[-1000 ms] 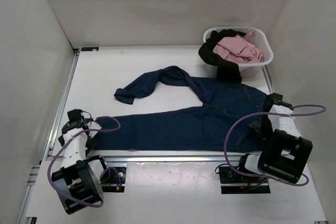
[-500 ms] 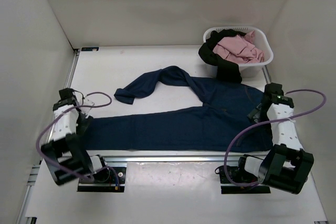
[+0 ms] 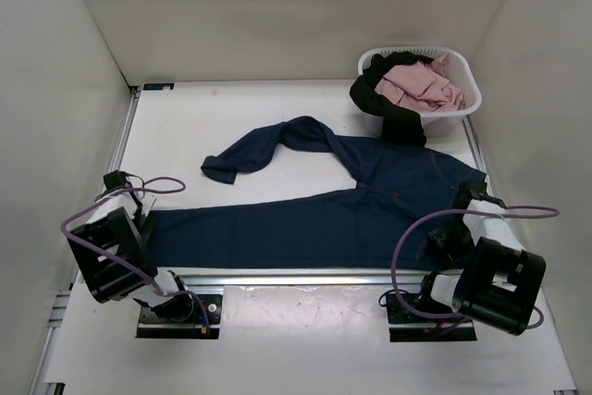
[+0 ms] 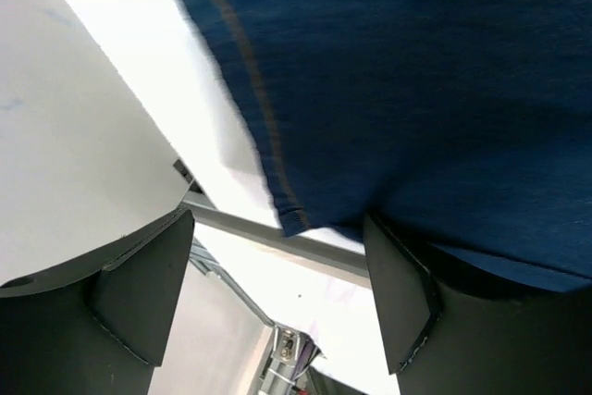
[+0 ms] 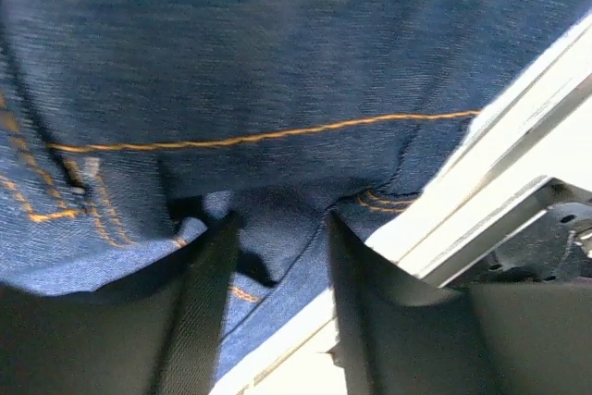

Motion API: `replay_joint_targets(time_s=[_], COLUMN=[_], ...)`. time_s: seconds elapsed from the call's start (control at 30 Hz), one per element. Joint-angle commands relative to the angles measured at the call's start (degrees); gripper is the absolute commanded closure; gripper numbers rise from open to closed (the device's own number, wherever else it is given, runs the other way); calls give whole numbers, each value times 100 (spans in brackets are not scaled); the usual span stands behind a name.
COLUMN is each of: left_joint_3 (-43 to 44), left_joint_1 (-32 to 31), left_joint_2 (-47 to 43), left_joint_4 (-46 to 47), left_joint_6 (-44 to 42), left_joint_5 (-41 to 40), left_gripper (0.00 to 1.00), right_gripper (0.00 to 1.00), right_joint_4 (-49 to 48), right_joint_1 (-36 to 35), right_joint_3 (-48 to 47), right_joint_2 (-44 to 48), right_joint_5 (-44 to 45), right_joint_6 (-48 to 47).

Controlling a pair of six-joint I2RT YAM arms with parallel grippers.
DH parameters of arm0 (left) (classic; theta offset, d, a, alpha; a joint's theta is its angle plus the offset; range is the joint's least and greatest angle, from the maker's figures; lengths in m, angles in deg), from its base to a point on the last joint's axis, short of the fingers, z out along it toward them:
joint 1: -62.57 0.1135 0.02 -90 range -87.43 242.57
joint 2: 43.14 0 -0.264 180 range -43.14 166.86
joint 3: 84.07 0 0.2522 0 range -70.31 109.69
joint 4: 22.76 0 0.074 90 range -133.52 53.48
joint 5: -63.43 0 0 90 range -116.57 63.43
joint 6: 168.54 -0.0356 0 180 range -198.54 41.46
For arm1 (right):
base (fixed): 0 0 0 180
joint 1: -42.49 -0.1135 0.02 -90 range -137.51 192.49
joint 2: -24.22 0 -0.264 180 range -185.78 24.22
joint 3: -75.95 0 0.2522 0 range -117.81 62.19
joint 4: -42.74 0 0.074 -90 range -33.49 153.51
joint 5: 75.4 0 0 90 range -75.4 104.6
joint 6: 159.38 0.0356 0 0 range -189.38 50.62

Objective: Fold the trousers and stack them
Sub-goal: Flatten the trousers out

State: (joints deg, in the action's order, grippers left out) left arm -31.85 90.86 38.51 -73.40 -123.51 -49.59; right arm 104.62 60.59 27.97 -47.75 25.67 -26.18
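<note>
The navy trousers [image 3: 342, 215] lie flat across the table, with one leg running left and the other bent toward the back left. My left gripper [image 3: 137, 208] is at the end of the left leg. It is open, and the hem corner [image 4: 294, 217] lies between its wide-set fingers [image 4: 400, 295]. My right gripper [image 3: 450, 233] sits at the waist by the near edge. It is part open, with a bunched fold of denim [image 5: 277, 228] between its fingers. The black trousers [image 3: 393, 113] hang over the basket's rim.
A white laundry basket [image 3: 467, 104] holding pink cloth [image 3: 421, 85] stands at the back right. A metal rail [image 3: 296, 277] runs along the near table edge under the denim's lower border. White walls enclose the left, back and right sides.
The left arm swung out to the left and brought its gripper down at the leg hem. The right gripper came back to the waist and its jaws narrowed onto the denim.
</note>
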Motion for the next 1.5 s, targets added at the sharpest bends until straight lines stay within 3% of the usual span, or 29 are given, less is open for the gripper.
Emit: replay_joint_targets(time_s=[0.0, 0.1, 0.23, 0.3, 0.37, 0.47, 0.6, 0.9, 1.03, 1.07, 1.13, 1.23, 1.3, 1.33, 1.37, 1.4, 1.47], left_joint_3=[398, 1530, 3366, 4194, 4563, 4618, 4828, 5840, 5630, 5507, 5419, 5496, 6022, 6268, 6540, 7100, 7412], left_joint_1=[115, -51, -666, -1131, -1805, -2807, -3513, -3752, -3866, -3866, -3866, -3814, -3525, -3411, -3218, -3147, -3093], left_joint_2=[-166, -298, -9, 394, 928, 1519, 2388, 3779, 4060, 4139, 4140, 4140, 4070, 4009, 3947, 3947, 3624], left_joint_4=[148, -651, -1689, -1953, -2103, -2043, -1542, -1321, -1392, -1453, -1453, -1453, -1147, -1006, -866, -777, -724], left_joint_6=[-64, 146, 576, 814, 1025, 1130, 1131, 1333, 1271, 1219, 1219, 1044, 894, 841, 728, 727, 534], left_joint_5=[51, 692, 1737, 2441, 2479, 1962, 1960, 2109, 1865, 1767, 1383, 811, 99, -121, -419, -422, -196], left_gripper=[15, 14, 13, 11, 9, 7, 6, 4, 25, 50, 85, 85, 85, 85, 85, 85, 85], right_gripper=[47, 37, 27, 24, 20, 20, 20, 21, 21, 22, 27, 44, 54, 66, 71, 75, 87], right_joint_4=[-163, 223, 795, 979, 1042, 875, 383, -22, -83, -188, -302, -408, -339, -338, -338, -338, -338], right_joint_1=[132, 132, 132, 132, 132, 132, 192, 457, 457, 457, 457, 457, 457, 457, 457, 457, 457], right_joint_3=[460, 31, -1286, -2270, -2868, -3836, -4593, -5340, -5184, -4939, -4692, -4427, -4365, -4365, -4313, -4313, -4102], right_joint_2=[155, 359, 490, 176, -167, -984, -2317, -4167, -4449, -4449, -4449, -4388, -4449, -4501, -4502, -4502, -4371], right_joint_5=[-8, -149, -263, -421, -553, -659, -712, -386, -263, -202, -149, -149, -149, -149, -149, -149, -149], right_joint_6=[312, 40, -442, -497, -576, -384, -154, 452, 706, 777, 961, 1024, 1024, 972, 901, 901, 769])
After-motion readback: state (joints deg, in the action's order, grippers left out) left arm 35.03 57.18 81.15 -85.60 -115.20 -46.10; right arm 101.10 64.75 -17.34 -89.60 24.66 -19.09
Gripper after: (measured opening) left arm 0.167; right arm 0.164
